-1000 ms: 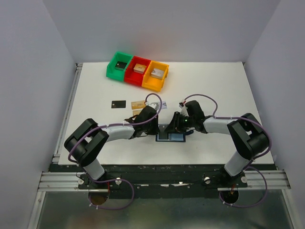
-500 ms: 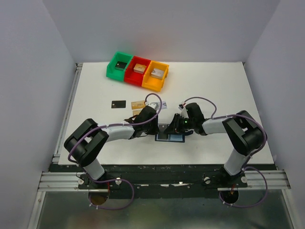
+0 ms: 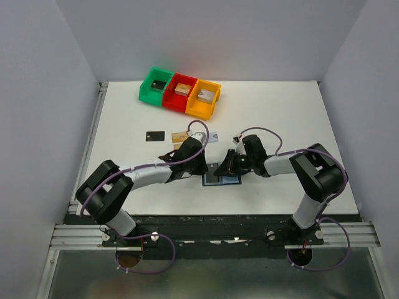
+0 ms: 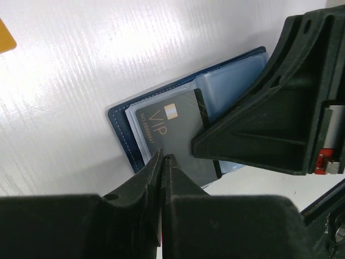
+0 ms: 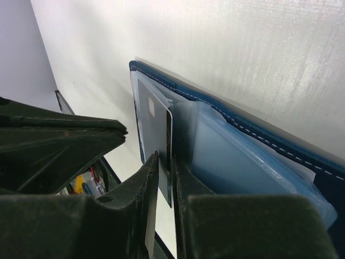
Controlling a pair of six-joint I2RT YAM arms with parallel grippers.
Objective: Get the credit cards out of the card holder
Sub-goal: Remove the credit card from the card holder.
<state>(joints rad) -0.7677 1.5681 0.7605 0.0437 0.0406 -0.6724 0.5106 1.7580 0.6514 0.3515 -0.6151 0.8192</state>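
Note:
The navy card holder (image 3: 223, 179) lies open on the white table between both grippers, its pale blue sleeve pages (image 5: 237, 156) up. A dark grey VIP credit card (image 4: 172, 129) sticks partly out of a sleeve. My right gripper (image 5: 164, 159) is shut on that card's (image 5: 153, 129) edge, one finger on each face. My left gripper (image 4: 163, 158) is shut, its tips just above the holder's (image 4: 121, 129) left edge, with nothing seen between them. On the table behind the arms lie a black card (image 3: 155, 135), a tan card (image 3: 180, 136) and a silver card (image 3: 212, 136).
Green (image 3: 156, 86), red (image 3: 179, 93) and orange (image 3: 204, 98) bins stand in a row at the back left, each with a small block inside. The two grippers (image 3: 215, 168) stand very close together over the holder. The table's near edge runs just below the holder.
The right jaws have narrowed onto the grey card. The left arm's elbow has swung down and to the left, while its gripper stays at the holder.

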